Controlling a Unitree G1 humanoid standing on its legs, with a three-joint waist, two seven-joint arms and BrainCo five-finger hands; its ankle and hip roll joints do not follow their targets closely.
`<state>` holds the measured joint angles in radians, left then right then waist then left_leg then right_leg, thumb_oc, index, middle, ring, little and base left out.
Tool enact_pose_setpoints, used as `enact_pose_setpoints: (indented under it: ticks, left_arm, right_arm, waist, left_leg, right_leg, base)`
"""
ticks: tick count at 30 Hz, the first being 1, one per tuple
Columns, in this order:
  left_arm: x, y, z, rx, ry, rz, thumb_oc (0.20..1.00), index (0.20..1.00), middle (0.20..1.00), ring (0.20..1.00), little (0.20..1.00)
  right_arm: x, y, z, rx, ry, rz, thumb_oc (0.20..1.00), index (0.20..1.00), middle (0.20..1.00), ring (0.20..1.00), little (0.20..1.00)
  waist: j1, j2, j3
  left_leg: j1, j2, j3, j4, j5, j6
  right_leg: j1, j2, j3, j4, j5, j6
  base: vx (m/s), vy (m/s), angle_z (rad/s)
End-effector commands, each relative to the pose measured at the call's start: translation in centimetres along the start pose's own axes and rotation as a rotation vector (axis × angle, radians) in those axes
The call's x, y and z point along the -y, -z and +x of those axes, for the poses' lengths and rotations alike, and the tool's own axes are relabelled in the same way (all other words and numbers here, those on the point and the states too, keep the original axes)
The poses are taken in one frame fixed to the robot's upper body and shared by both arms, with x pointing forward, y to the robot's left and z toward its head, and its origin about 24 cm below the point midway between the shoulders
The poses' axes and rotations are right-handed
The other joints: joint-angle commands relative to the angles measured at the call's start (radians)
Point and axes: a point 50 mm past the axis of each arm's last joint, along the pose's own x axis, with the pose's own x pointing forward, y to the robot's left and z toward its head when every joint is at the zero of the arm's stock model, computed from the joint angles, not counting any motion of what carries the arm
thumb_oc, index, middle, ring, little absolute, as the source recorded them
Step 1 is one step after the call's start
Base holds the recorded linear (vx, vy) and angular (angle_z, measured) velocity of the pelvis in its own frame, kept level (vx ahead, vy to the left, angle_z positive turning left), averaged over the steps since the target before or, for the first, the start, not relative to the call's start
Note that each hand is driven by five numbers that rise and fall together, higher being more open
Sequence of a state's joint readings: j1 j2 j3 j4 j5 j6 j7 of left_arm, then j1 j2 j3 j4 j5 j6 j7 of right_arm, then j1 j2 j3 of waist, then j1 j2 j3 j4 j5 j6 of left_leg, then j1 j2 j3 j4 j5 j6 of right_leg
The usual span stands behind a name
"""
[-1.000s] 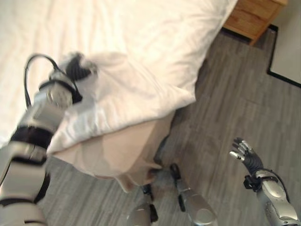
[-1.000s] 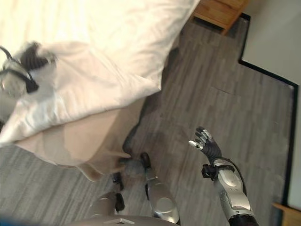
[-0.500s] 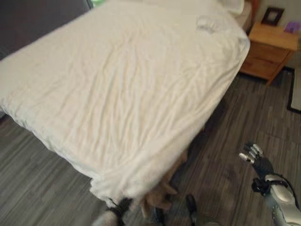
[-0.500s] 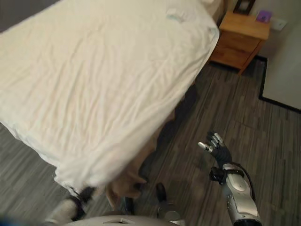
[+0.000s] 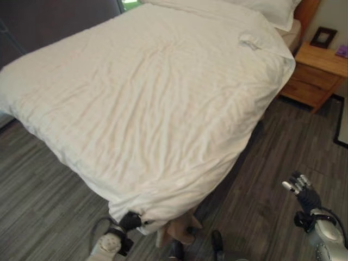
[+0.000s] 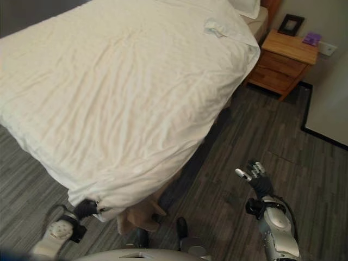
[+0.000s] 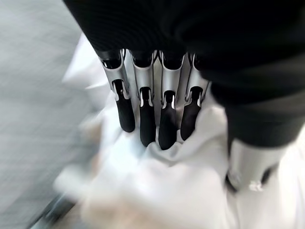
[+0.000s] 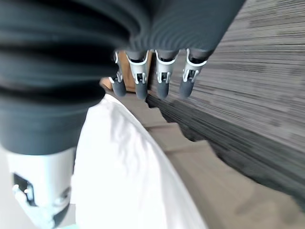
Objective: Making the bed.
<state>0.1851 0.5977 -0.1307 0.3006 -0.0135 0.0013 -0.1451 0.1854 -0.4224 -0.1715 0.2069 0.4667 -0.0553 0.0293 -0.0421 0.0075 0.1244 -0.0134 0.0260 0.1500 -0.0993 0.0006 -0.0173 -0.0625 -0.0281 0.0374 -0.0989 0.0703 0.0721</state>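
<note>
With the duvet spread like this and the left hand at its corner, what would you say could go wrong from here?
1. The left hand is opening at the near corner of the white duvet, which hangs just above the floor; a further pull could drag it down or skew it.
2. The fold near the pillow may stay rumpled if not smoothed.
3. The right hand hangs open over the floor, so only one hand steered the cloth, and it may settle unevenly.

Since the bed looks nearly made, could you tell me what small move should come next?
Probably let go of the white duvet corner and move the left hand away: the left hand is opening at the bunched corner, where the beige sheet shows; the right hand hangs open.
</note>
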Motion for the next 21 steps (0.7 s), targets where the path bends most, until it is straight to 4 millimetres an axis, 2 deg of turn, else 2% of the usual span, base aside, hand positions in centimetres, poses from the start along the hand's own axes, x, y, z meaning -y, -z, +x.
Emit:
enact_pose_setpoints:
  ticks: [1,2,3,8,11,13,16,17,18,19,20,21]
  left_arm:
    - [-5.2,-5.2,0.7,0.265,-0.118,-0.137,1.0,1.0,1.0,1.0,1.0]
    - [-6.8,-7.4,-1.0,0.411,-0.09,-0.226,1.0,1.0,1.0,1.0,1.0]
    - [-7.3,-8.1,-1.8,0.45,-0.067,-0.223,1.0,1.0,1.0,1.0,1.0]
    - [-11.5,-11.6,-6.5,0.538,-0.018,0.009,1.0,1.0,1.0,1.0,1.0]
    - [-12.4,-12.4,-7.6,0.584,-0.027,0.006,1.0,1.0,1.0,1.0,1.0]
    - [-13.0,-11.8,-8.0,0.663,-0.081,-0.158,1.0,1.0,1.0,1.0,1.0]
    - [-12.6,-9.7,-7.0,0.709,-0.235,-0.375,1.0,1.0,1.0,1.0,1.0]
    - [-11.0,-8.0,-5.3,0.715,-0.384,-0.585,1.0,1.0,1.0,1.0,1.0]
    - [-11.0,-8.0,-5.3,0.715,-0.385,-0.586,1.0,1.0,1.0,1.0,1.0]
    - [-8.8,-6.9,-3.9,0.702,-0.425,-0.801,1.0,1.0,1.0,1.0,1.0]
    - [-7.6,-7.2,-3.6,0.704,-0.399,-0.833,1.0,1.0,1.0,1.0,1.0]
    - [-6.6,-6.9,-3.5,0.707,-0.413,-0.901,1.0,1.0,1.0,1.0,1.0]
  right_arm:
    - [-0.1,-2.3,0.7,0.112,-0.007,-0.042,1.0,1.0,1.0,1.0,1.0]
    - [0.1,-2.6,0.9,0.125,-0.008,-0.036,1.0,1.0,1.0,1.0,1.0]
    - [0.1,-2.6,0.9,0.126,-0.019,-0.037,1.0,1.0,1.0,1.0,1.0]
    - [0.2,-2.5,0.8,0.123,-0.065,-0.041,1.0,1.0,1.0,1.0,1.0]
    - [0.4,-2.4,0.7,0.123,-0.059,-0.038,1.0,1.0,1.0,1.0,1.0]
    - [0.1,-2.8,0.7,0.159,-0.076,-0.005,1.0,1.0,1.0,1.0,1.0]
    - [-0.9,-3.7,0.6,0.215,-0.154,0.037,1.0,1.0,1.0,1.0,1.0]
    - [-2.2,-3.6,0.7,0.213,-0.219,0.056,1.0,1.0,1.0,1.0,1.0]
    - [-2.2,-3.7,0.8,0.214,-0.219,0.055,1.0,1.0,1.0,1.0,1.0]
    - [-4.1,-3.4,0.9,0.197,-0.313,0.079,1.0,1.0,1.0,1.0,1.0]
    - [-4.6,-3.5,1.0,0.193,-0.326,0.077,1.0,1.0,1.0,1.0,1.0]
    - [-6.1,-3.5,1.0,0.187,-0.399,0.091,1.0,1.0,1.0,1.0,1.0]
  waist:
    - [-0.001,-0.015,-0.009]
    - [0.009,-0.009,-0.015]
    - [0.012,-0.007,-0.019]
    - [0.032,0.014,-0.039]
    - [0.038,0.018,-0.041]
    - [0.042,0.017,-0.042]
    - [0.046,0.012,-0.04]
    - [0.053,-0.003,-0.038]
    - [0.052,-0.001,-0.037]
    - [0.059,-0.012,-0.025]
    - [0.062,-0.014,-0.02]
    - [0.068,-0.02,-0.011]
  left_leg:
    - [0.043,-0.034,0.015,0.012,-0.012,-0.005]
    - [0.051,-0.036,0.009,0.012,-0.011,-0.004]
    - [0.057,-0.037,0.008,0.012,-0.011,-0.003]
    - [0.086,-0.043,-0.002,0.012,-0.011,-0.004]
    - [0.092,-0.045,-0.008,0.012,-0.01,-0.005]
    - [0.093,-0.046,-0.013,0.012,-0.008,-0.006]
    - [0.096,-0.047,-0.02,0.012,-0.007,-0.003]
    - [0.091,-0.048,-0.025,0.012,-0.006,-0.001]
    - [0.091,-0.048,-0.026,0.012,-0.006,0.0]
    - [0.089,-0.05,-0.029,0.012,-0.006,0.002]
    - [0.078,-0.051,-0.032,0.012,-0.001,0.004]
    - [0.071,-0.051,-0.035,0.012,0.002,0.006]
  right_leg:
    - [0.05,-0.037,-0.019,0.012,0.022,0.072]
    - [0.06,-0.038,-0.022,0.012,0.021,0.071]
    - [0.066,-0.039,-0.023,0.013,0.021,0.071]
    - [0.101,-0.045,-0.04,0.016,0.009,0.069]
    - [0.11,-0.047,-0.051,0.017,0.005,0.068]
    - [0.113,-0.05,-0.055,0.019,0.001,0.068]
    - [0.116,-0.055,-0.061,0.021,-0.002,0.067]
    - [0.113,-0.058,-0.067,0.022,-0.002,0.065]
    - [0.113,-0.058,-0.068,0.023,-0.003,0.065]
    - [0.111,-0.06,-0.071,0.025,-0.003,0.062]
    - [0.101,-0.059,-0.073,0.028,0.001,0.061]
    - [0.096,-0.06,-0.079,0.032,0.002,0.06]
  base:
    - [-0.03,0.007,0.02]
    - [0.0,0.0,0.0]
    - [0.0,0.0,0.0]
    - [0.0,-0.001,-0.01]
    - [-0.01,0.0,0.07]
    - [-0.02,0.007,0.13]
    - [-0.02,0.018,0.1]
    - [-0.03,0.011,0.06]
    - [-0.06,0.016,0.02]
    - [-0.07,0.009,0.08]
    - [-0.11,0.011,0.14]
    - [-0.07,0.001,0.19]
